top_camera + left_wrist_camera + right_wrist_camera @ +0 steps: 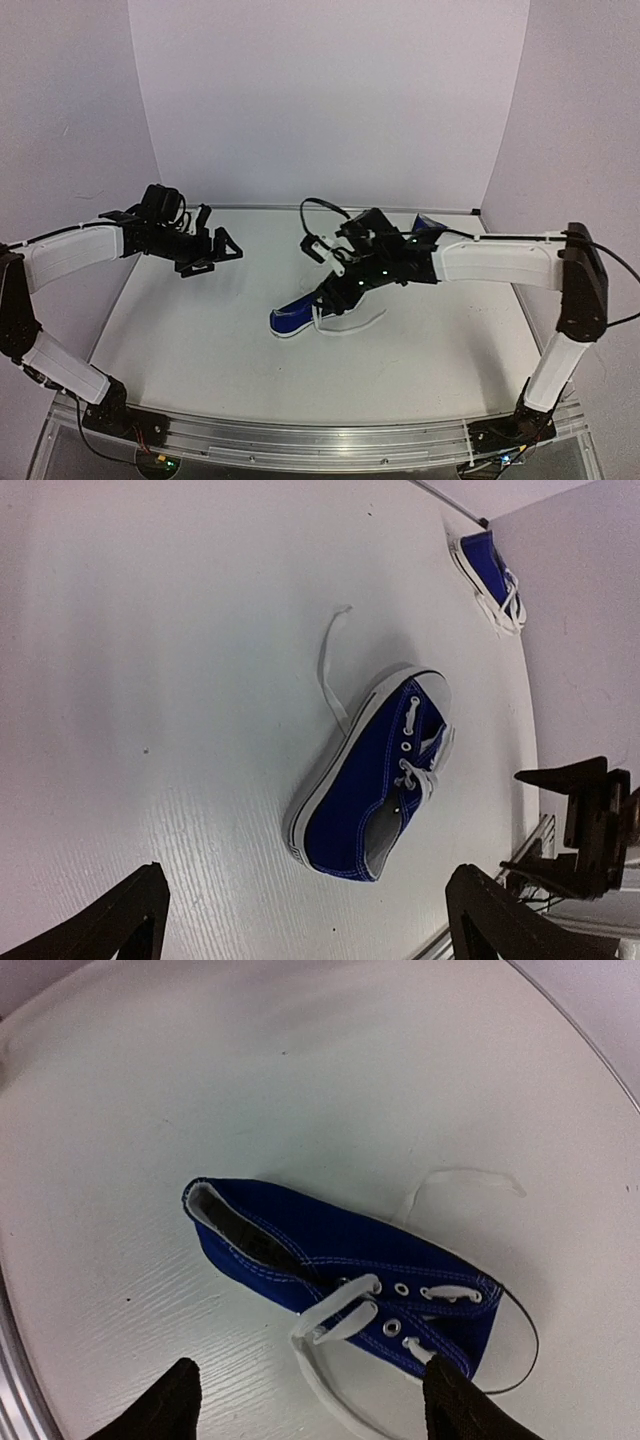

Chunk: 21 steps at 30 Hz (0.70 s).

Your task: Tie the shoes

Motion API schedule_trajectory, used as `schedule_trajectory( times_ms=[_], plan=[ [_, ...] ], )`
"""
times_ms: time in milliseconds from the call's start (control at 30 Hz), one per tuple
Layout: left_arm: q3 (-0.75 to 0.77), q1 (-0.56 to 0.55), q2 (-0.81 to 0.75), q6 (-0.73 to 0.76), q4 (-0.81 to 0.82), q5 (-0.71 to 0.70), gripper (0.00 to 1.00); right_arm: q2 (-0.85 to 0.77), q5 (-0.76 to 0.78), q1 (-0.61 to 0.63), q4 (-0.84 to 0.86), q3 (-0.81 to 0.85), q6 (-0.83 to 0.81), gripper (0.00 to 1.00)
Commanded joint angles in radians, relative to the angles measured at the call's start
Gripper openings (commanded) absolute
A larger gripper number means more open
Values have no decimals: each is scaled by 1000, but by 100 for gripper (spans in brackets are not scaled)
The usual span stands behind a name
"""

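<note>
I am hovering my right claw, fingers apart and empty, over the small royal-blue canvas sneaker sitting upright on its sole mid-frame. I am judging it best to pinch the loose white lace near the eyelets. My left claw is hanging spread, empty.

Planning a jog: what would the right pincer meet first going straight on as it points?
Probably the blue shoe, at its loose white lace by the eyelets, lying right ahead of the open right pincer; depth is hard to judge.
</note>
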Motion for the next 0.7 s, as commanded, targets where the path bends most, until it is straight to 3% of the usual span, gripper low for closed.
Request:
schedule_trajectory(
  times_ms=[0,200,467,667],
  plan=[
    [20,-108,17,141,-13,38,99,-162,-31,-32,224,-243,368,74],
    [79,-245,82,289,-138,-52,91,-264,-100,-98,400,-478,593,75],
    [145,-394,201,397,-153,-195,78,-288,-172,-165,455,-555,641,74],
    [158,-428,316,455,-110,-242,67,-312,-229,-203,500,-587,660,74]
  ],
)
